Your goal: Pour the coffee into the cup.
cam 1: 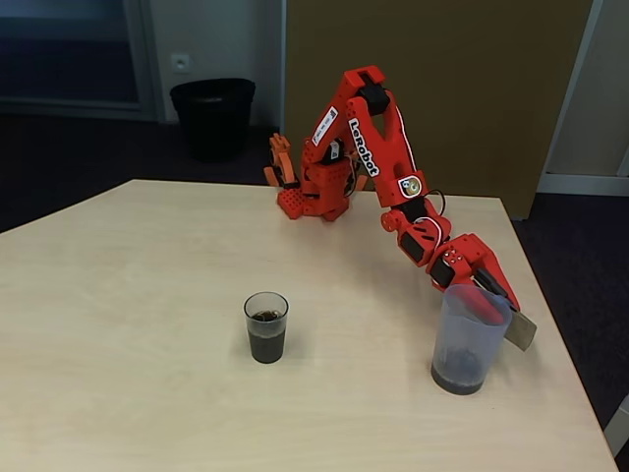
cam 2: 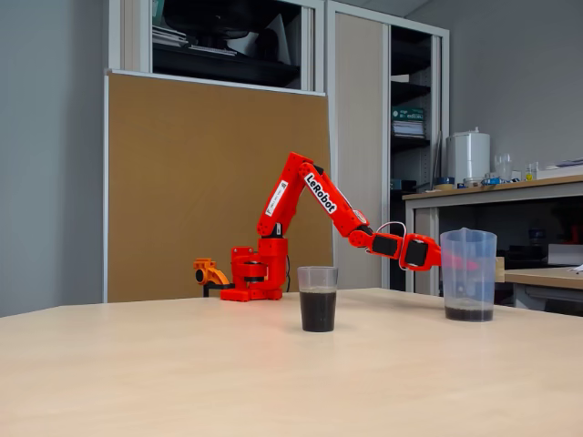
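Note:
The cup (cam 1: pixel 266 327) (cam 2: pixel 317 298), a small clear tumbler, stands upright mid-table, about half full of dark coffee (cam 1: pixel 266 345) (cam 2: pixel 317 311). To its right in both fixed views a taller bluish translucent jug (cam 1: pixel 470 339) (cam 2: pixel 468 273) stands on the table with a thin layer of dark coffee (cam 1: pixel 458 376) (cam 2: pixel 468 313) at its bottom. My gripper (cam 1: pixel 491 300) (cam 2: pixel 460 262) is below the jug's rim on the handle side. Both fingers are outside the jug, behind it.
The red arm's base (cam 1: pixel 314 197) (cam 2: pixel 250 278) sits at the table's far edge. The table's right edge (cam 1: pixel 565 364) runs close beside the jug. A black bin (cam 1: pixel 212 116) stands on the floor behind. Bare tabletop lies between the cup and the jug.

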Motion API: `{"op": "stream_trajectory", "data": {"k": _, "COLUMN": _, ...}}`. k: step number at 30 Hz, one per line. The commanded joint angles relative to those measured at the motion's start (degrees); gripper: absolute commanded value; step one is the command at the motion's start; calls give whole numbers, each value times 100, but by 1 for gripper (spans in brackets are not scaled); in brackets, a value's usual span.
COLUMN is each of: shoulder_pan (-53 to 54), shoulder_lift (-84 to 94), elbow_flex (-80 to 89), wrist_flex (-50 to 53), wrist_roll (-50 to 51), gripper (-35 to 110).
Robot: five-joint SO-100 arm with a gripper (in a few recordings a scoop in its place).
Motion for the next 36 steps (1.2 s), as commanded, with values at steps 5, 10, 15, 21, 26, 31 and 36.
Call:
{"op": "stream_trajectory", "data": {"k": 5, "shoulder_pan": -79, "shoulder_lift": 149, "elbow_flex": 123, "wrist_flex": -149, "wrist_roll": 141, "gripper": 9}}
{"op": "stream_trajectory", "data": {"k": 10, "shoulder_pan": -79, "shoulder_lift": 237, "elbow_flex": 246, "wrist_flex": -141, "wrist_roll": 246, "gripper": 10}}
{"op": "stream_trajectory", "data": {"k": 15, "shoulder_pan": -70, "shoulder_lift": 396, "elbow_flex": 457, "wrist_flex": -193, "wrist_roll": 290, "gripper": 10}}
{"op": "stream_trajectory", "data": {"k": 21, "shoulder_pan": -44, "shoulder_lift": 580, "elbow_flex": 686, "wrist_flex": -264, "wrist_roll": 290, "gripper": 10}}
{"op": "stream_trajectory", "data": {"k": 26, "shoulder_pan": -26, "shoulder_lift": 668, "elbow_flex": 800, "wrist_flex": -316, "wrist_roll": 281, "gripper": 10}}
{"op": "stream_trajectory", "data": {"k": 31, "shoulder_pan": -9, "shoulder_lift": 782, "elbow_flex": 905, "wrist_flex": -299, "wrist_roll": 299, "gripper": 10}}
{"op": "stream_trajectory", "data": {"k": 36, "shoulder_pan": 9, "shoulder_lift": 826, "elbow_flex": 1020, "wrist_flex": -396, "wrist_roll": 299, "gripper": 10}}
